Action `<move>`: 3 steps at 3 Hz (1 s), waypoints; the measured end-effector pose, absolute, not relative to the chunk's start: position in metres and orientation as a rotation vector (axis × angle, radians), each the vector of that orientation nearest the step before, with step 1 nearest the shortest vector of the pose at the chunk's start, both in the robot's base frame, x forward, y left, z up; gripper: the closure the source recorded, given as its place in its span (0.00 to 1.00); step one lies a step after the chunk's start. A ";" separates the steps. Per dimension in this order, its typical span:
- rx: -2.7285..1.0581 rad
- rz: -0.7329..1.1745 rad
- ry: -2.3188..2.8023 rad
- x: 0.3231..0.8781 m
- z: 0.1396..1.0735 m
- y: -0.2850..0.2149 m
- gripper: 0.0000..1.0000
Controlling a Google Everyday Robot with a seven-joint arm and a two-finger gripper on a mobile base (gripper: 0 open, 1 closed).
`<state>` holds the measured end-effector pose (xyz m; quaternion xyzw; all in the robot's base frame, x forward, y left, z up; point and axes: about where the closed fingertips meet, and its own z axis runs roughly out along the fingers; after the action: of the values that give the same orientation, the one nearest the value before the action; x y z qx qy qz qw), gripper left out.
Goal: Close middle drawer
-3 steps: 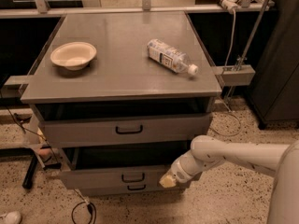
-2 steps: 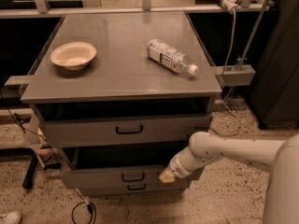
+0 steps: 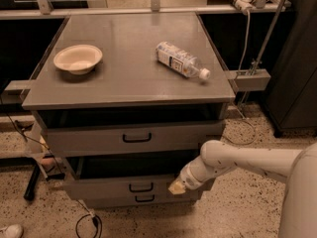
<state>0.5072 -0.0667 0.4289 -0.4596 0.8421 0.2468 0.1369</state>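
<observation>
The middle drawer [image 3: 114, 186] is a low grey front with a small black loop handle [image 3: 140, 187]. It stands pulled out under the taller top drawer [image 3: 99, 140], with a dark gap above its tray. My gripper [image 3: 177, 186] is on a white arm that reaches in from the right. It sits against the right end of the middle drawer's front. The similar low third drawer [image 3: 144, 199] lies just below.
On the cabinet top [image 3: 129, 78] stand a cream bowl [image 3: 78, 59] and a plastic bottle [image 3: 182, 60] lying on its side. The top drawer is also slightly open. Cables [image 3: 86, 222] and a black leg [image 3: 33, 181] lie on the speckled floor at left.
My arm has barely moved, and the gripper stays at the right end of the middle drawer's front. The drawer's position looks about the same.
</observation>
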 end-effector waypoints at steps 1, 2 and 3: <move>-1.330 0.714 2.437 0.507 0.429 -0.067 0.34; -1.330 0.714 2.437 0.507 0.429 -0.067 0.10; -1.330 0.715 2.437 0.507 0.429 -0.067 0.00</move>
<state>0.5071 -0.0666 0.4288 -0.4596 0.8421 0.2469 0.1368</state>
